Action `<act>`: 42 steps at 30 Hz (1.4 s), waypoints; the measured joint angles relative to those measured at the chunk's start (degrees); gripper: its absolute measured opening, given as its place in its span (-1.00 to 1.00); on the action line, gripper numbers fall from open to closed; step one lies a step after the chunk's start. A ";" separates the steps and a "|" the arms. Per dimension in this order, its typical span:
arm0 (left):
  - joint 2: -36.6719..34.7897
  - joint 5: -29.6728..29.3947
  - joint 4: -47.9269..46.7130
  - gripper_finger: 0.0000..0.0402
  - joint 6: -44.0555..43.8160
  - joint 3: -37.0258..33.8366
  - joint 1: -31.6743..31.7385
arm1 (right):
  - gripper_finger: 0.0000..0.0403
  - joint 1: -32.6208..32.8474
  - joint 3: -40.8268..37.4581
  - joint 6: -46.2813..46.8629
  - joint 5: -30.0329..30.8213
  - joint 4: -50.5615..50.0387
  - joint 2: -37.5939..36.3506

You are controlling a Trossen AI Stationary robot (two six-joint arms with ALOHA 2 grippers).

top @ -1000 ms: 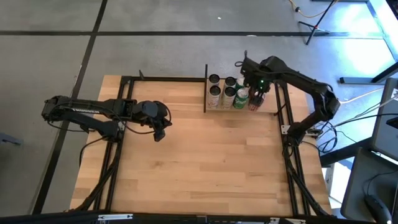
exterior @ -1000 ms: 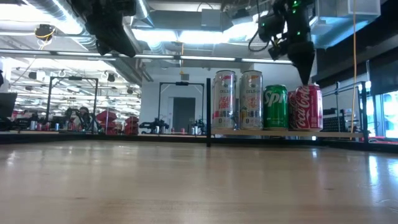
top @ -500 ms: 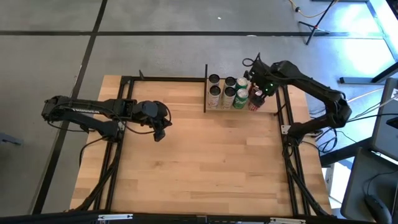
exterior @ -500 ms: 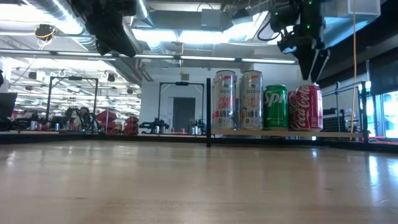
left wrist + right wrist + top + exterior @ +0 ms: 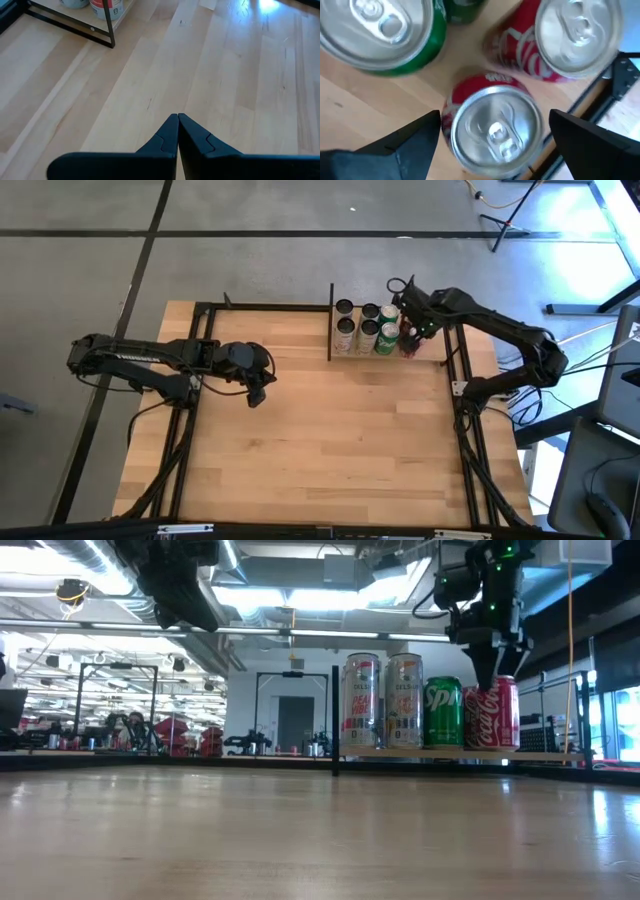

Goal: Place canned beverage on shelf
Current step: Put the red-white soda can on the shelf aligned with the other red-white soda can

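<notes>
on the wooden tabletop (image 5: 320, 430), the shelf (image 5: 345, 355) holds cans (image 5: 368, 332).

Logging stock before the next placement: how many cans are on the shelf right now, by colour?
White cans: 4
Green cans: 2
Red cans: 2
Total: 8 cans on the shelf

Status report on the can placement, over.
Right gripper open, straddling upright red soda can on light wooden black-framed shelf. Left gripper shut, over bare tabletop. Green can and second red can crowd close.
</notes>
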 joint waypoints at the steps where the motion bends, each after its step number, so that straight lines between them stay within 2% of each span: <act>1: 0.00 0.00 0.00 -0.98 0.00 0.00 0.00 | 0.78 0.00 -0.43 -0.04 -0.51 0.74 -0.01; 5: 0.00 0.00 0.00 -0.98 0.00 0.00 0.00 | 0.66 0.00 -1.02 -1.68 -0.81 0.48 0.02; 11: 0.02 -0.02 0.00 -0.98 0.02 0.00 0.00 | 0.23 0.00 -0.96 -6.90 -1.72 -0.79 -0.10; 18: 0.00 -0.04 -0.02 -0.98 0.02 0.00 0.00 | 0.24 0.00 -0.96 -16.84 -1.88 0.83 -0.10; 22: 0.02 -0.04 0.00 -0.98 0.02 0.00 0.00 | 0.32 -0.02 -0.96 -22.82 -4.49 1.50 -0.07; 29: 0.02 -0.04 0.00 -0.98 0.04 0.00 0.02 | 0.27 0.00 -0.98 -27.08 -5.04 3.04 0.12; 35: 0.02 -0.04 0.00 -0.98 0.04 0.00 0.01 | 0.49 0.00 -1.06 -28.92 -5.23 4.70 0.21; 42: 0.02 -0.04 0.00 -0.98 0.04 0.00 0.02 | 0.70 0.04 -1.14 -29.37 -0.90 4.75 0.28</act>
